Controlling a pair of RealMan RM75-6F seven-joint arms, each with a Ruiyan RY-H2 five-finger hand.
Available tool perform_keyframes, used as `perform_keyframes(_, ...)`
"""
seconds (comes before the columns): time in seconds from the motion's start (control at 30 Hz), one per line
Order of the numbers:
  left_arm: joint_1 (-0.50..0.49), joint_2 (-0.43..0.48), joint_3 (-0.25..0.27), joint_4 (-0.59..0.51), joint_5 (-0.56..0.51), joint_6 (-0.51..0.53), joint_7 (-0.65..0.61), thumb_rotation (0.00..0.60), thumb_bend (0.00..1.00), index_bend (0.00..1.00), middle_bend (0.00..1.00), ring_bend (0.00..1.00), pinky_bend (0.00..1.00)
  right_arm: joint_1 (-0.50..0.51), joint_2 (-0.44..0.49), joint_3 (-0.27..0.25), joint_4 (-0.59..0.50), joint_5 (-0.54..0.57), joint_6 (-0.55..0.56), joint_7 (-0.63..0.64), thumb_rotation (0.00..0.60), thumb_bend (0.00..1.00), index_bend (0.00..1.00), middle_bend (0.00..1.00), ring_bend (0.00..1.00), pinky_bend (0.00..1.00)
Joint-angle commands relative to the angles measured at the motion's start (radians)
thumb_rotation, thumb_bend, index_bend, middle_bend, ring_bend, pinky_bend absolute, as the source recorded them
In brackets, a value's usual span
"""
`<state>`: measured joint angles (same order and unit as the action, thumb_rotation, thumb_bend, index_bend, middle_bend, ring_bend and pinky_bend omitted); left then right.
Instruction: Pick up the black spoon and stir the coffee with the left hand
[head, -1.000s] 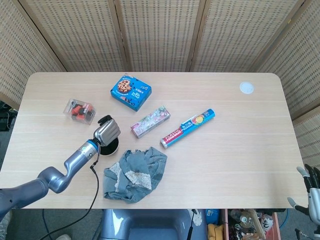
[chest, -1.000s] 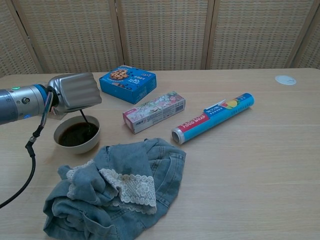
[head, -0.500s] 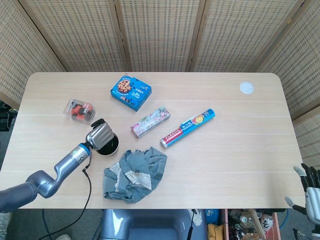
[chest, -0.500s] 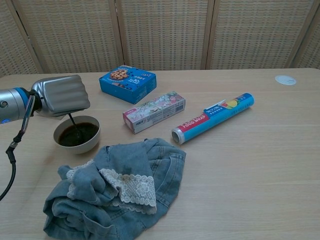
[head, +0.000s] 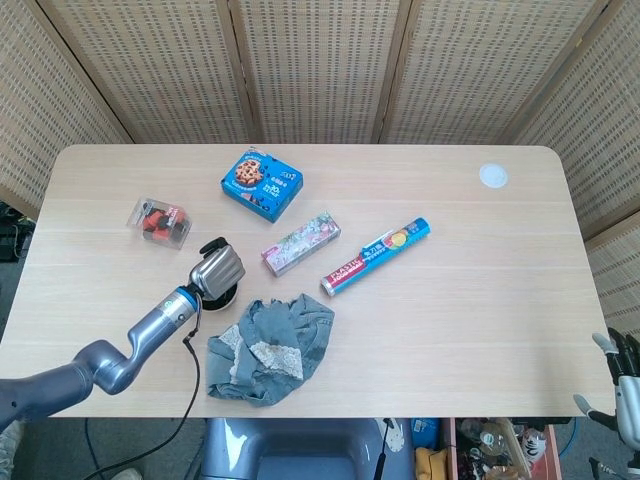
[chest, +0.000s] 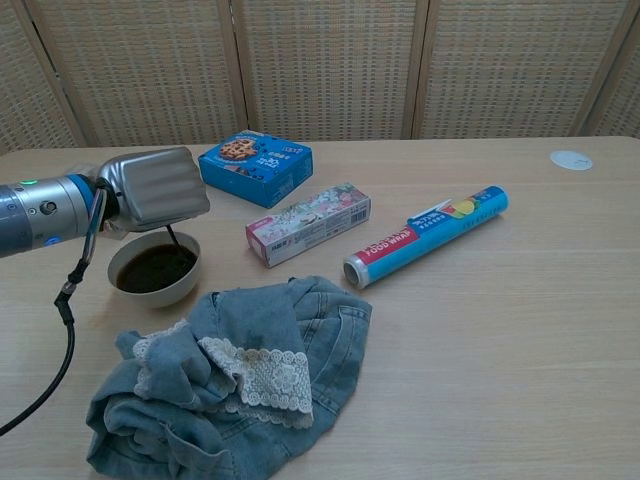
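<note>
The black spoon (chest: 172, 240) shows only as a thin dark stem slanting down out of the left hand (chest: 152, 188) into the coffee (chest: 153, 270), a dark brown pool in a small beige bowl (chest: 176, 290) near the table's left front. The left hand's fingers are curled tight around the spoon's upper end, knuckles facing the chest camera, and it hangs just above the bowl's far rim. Half a second ago the hand sat further toward 9 o'clock with the stem entering the coffee left of middle; now it has swung toward 3 o'clock and the stem dips near the far right of the pool. Just beside the bowl at 5 o'clock lies a crumpled denim garment (chest: 245, 375) with a lace patch. At 2 o'clock from the bowl lie a floral carton (chest: 308, 222) and, further on, a blue cling-film roll (chest: 425, 235); at 1 o'clock is a blue cookie box (chest: 255, 166), and at 10 o'clock, in the head view, a clear packet (head: 159, 222) with red and black contents. A white disc (chest: 571, 160) rests near the far right corner of the pale wood table (chest: 500, 340), backed by woven rattan screens (chest: 330, 65). The right hand (head: 626, 381) hangs off the table's right front corner, fingers apart and empty.
</note>
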<state>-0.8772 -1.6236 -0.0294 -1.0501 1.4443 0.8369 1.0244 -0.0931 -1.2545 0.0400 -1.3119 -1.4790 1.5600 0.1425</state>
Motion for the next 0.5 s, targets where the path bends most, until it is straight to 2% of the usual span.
perform_keyframes(0.03, -0.005, -0.015, -0.008, 0.024, -0.016, -0.009, 0.006, 0.6, 0.42, 0.7, 0.85, 0.71, 0.72, 0.0, 0.001, 0.0, -0.001, 0.0, 0.0, -0.002, 0.6, 0.21, 0.17, 0.16, 0.0, 0.0)
perform_keyframes(0.3, 0.007, -0.011, -0.004, 0.057, -0.038, -0.005, -0.006, 0.6, 0.42, 0.7, 0.85, 0.71, 0.72, 0.001, 0.001, 0.0, -0.006, -0.001, -0.003, -0.009, 0.6, 0.21, 0.17, 0.16, 0.0, 0.0)
perform_keyframes(0.5, 0.032, 0.032, 0.016, 0.019, -0.032, 0.019, -0.035, 0.6, 0.42, 0.7, 0.85, 0.71, 0.72, 0.003, 0.002, -0.001, -0.01, -0.007, 0.0, -0.012, 0.6, 0.21, 0.17, 0.16, 0.0, 0.0)
